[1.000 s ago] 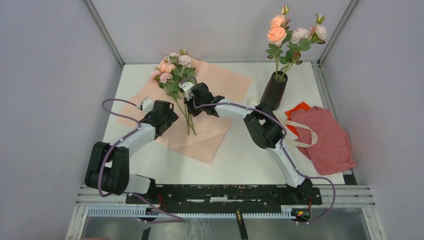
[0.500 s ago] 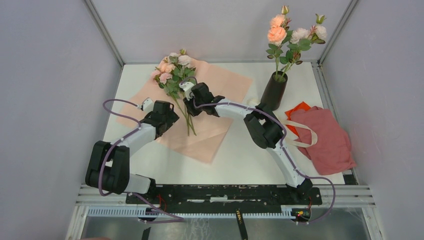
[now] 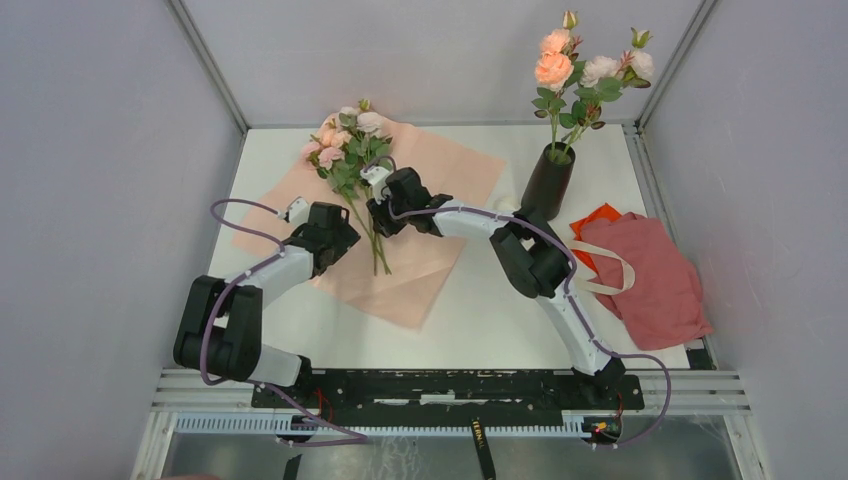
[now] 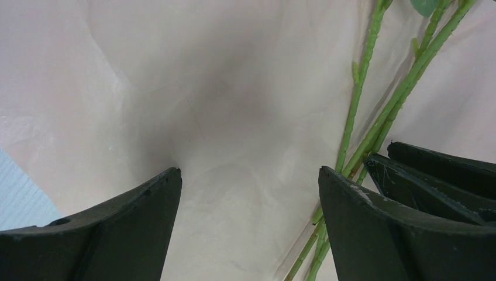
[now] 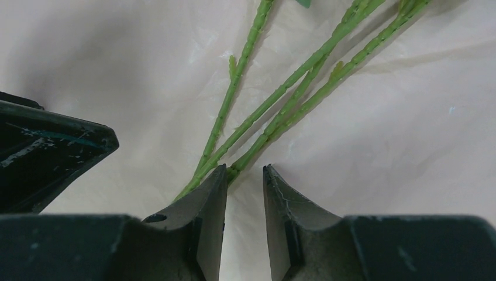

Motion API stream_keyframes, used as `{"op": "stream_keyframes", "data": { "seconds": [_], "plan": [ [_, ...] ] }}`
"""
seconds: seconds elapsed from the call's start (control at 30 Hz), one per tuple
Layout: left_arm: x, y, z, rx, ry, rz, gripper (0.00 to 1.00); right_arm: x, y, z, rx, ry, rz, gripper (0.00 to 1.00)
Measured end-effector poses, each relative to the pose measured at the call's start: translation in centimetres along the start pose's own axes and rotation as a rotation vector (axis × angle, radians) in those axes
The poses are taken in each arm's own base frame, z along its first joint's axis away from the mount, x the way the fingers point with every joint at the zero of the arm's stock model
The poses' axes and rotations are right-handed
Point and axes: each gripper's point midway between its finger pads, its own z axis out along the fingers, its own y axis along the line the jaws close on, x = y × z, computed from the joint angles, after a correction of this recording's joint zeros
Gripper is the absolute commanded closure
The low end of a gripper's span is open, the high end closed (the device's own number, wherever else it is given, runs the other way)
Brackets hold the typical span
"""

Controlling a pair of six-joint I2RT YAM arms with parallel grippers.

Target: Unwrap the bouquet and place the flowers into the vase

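**Flowers** (image 3: 345,150), loose bunch. Lies on the opened pink wrapping paper (image 3: 450,175) at the far left of the counter (image 3: 480,320). Heads point to the far corner, and the thin green stems (image 5: 281,111) run nearward.

**Vase** (image 3: 547,182), black. Stands upright, well apart to the right, with several roses (image 3: 585,65) in it.

**Right jaws.** Low over the stem ends and narrowly parted. The stems run up to the tip of one jaw, and nothing is clamped between the two.

**Left jaws.** Released wide, with paper and the lower stems between them, just beside the right jaws.

**Hazards, as judged:**
- A closing pinch takes one or two stems and leaves the rest, because they lie fanned rather than gathered.
- The pinch catches the paper along with the stems, because the jaws sit so low; the sheet then lifts and drags.
- Smooth, thin stems slide or swivel in the grip, and the heavy heads droop.
- The two arms knock together, working this close.
- At the vase, the narrow neck is partly filled, so the new stems may jam or tip it.
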Motion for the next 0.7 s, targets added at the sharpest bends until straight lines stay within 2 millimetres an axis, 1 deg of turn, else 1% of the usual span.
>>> {"op": "stream_keyframes", "data": {
  "seconds": [0.13,0.27,0.3,0.4,0.7],
  "plan": [
    [0.03,-0.03,0.07,0.001,0.000,0.000,0.05,0.13,0.43,-0.05,-0.018,0.010,0.001,0.64],
    [0.03,-0.04,0.08,0.002,0.000,-0.001,0.00,0.41,0.54,0.10,-0.027,0.017,0.004,0.64],
    [0.04,-0.02,0.08,0.002,0.000,-0.001,0.00,0.46,0.54,0.14,-0.027,0.018,0.005,0.63],
    [0.07,-0.04,0.08,0.003,0.001,-0.001,0.00,0.36,0.54,0.20,-0.028,0.013,0.005,0.57],
    [0.51,-0.26,0.23,0.014,0.021,0.001,0.00,0.61,0.92,0.48,-0.053,0.012,0.010,0.58]
  ]
}}
